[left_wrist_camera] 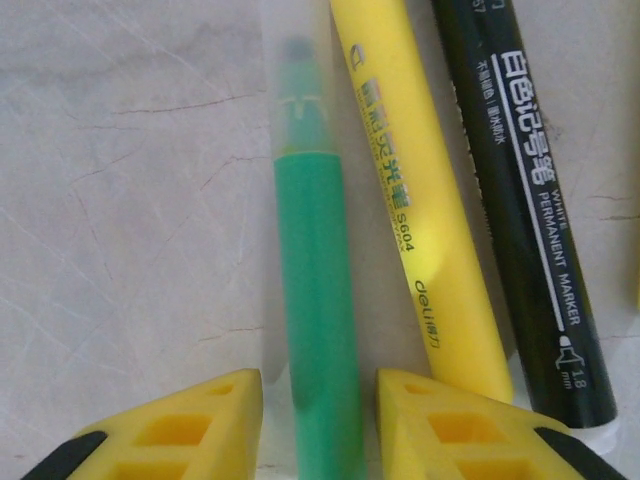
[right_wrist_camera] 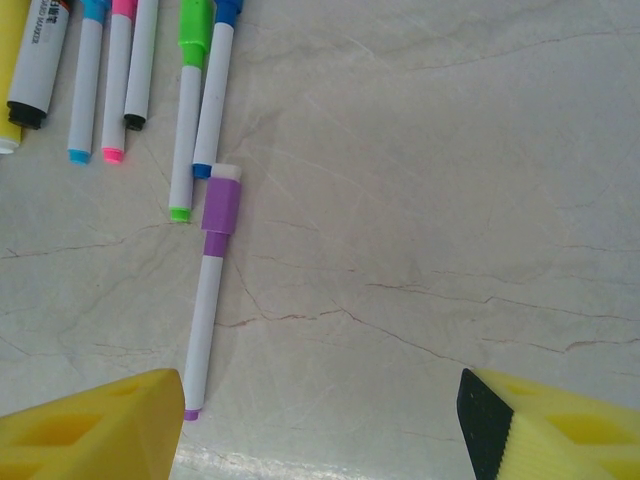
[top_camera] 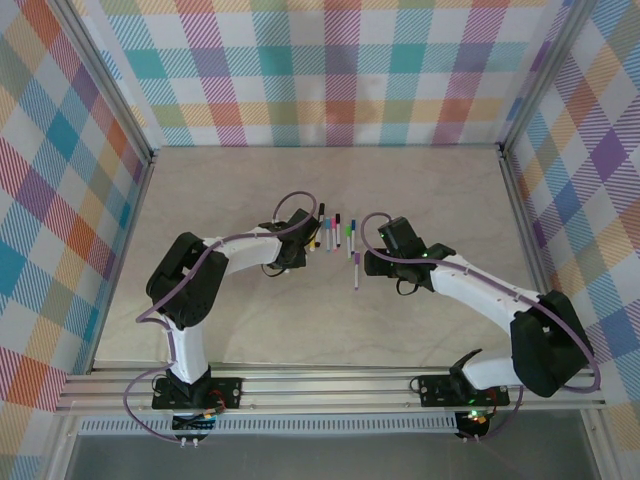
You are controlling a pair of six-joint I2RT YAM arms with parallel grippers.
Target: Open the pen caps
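Observation:
My left gripper (left_wrist_camera: 318,400) is low over a green highlighter (left_wrist_camera: 318,300) that lies on the table. Its yellow fingers (left_wrist_camera: 190,425) straddle the barrel with a narrow gap on each side, so it is open. The highlighter's clear cap (left_wrist_camera: 295,90) is still on its far end. A yellow highlighter (left_wrist_camera: 420,210) and a black marker (left_wrist_camera: 525,200) lie just to its right. My right gripper (right_wrist_camera: 320,400) hangs wide open over bare table. A white pen (right_wrist_camera: 205,310) with a purple cap (right_wrist_camera: 221,205) lies by its left finger. The row of pens (top_camera: 335,230) sits between both grippers.
Thin white pens with a green cap (right_wrist_camera: 196,30), blue and pink ends lie side by side beyond the purple one. Checked walls and metal rails (top_camera: 150,160) enclose the marble table (top_camera: 440,190). Bare surface lies to the right of my right gripper.

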